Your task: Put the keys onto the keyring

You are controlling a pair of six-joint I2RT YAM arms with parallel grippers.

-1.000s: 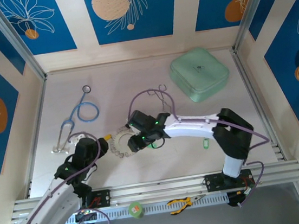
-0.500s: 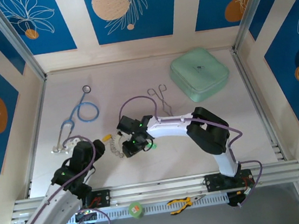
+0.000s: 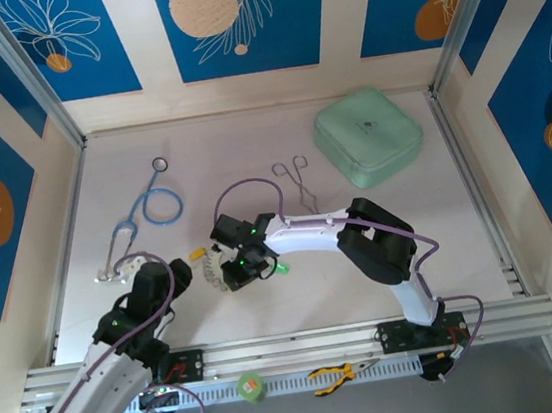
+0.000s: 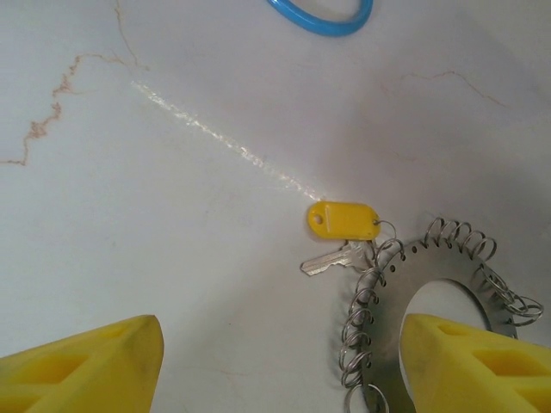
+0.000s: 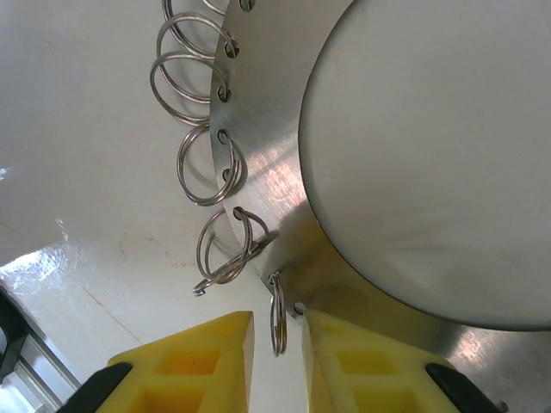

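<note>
The right arm lay stretched toward the left across the middle of the overhead view, elbow folded, its right gripper (image 3: 235, 269) low over the keyring (image 3: 213, 271). In the right wrist view its yellow fingers (image 5: 202, 361) stood close together at the bottom edge with one small wire loop (image 5: 278, 320) between them. Whether they pinched the loop could not be told. The keyring (image 5: 267, 194) was a flat band of brushed steel, its rim pierced with holes and hung with thin split rings.

The left arm was bent at lower left, and its left gripper (image 4: 280, 372) hovered with jaws wide apart and holding nothing, the ring (image 4: 389, 277) partly under one finger. A key with a yellow plastic tag (image 4: 343, 221) hung from the rim. A green-headed key (image 3: 281, 266) lay just right of the right gripper.

A blue-tubed stethoscope (image 3: 152, 206), steel forceps (image 3: 298, 180) and a mint-green case (image 3: 366, 137) lay well apart on the veined white table (image 4: 172, 129).
</note>
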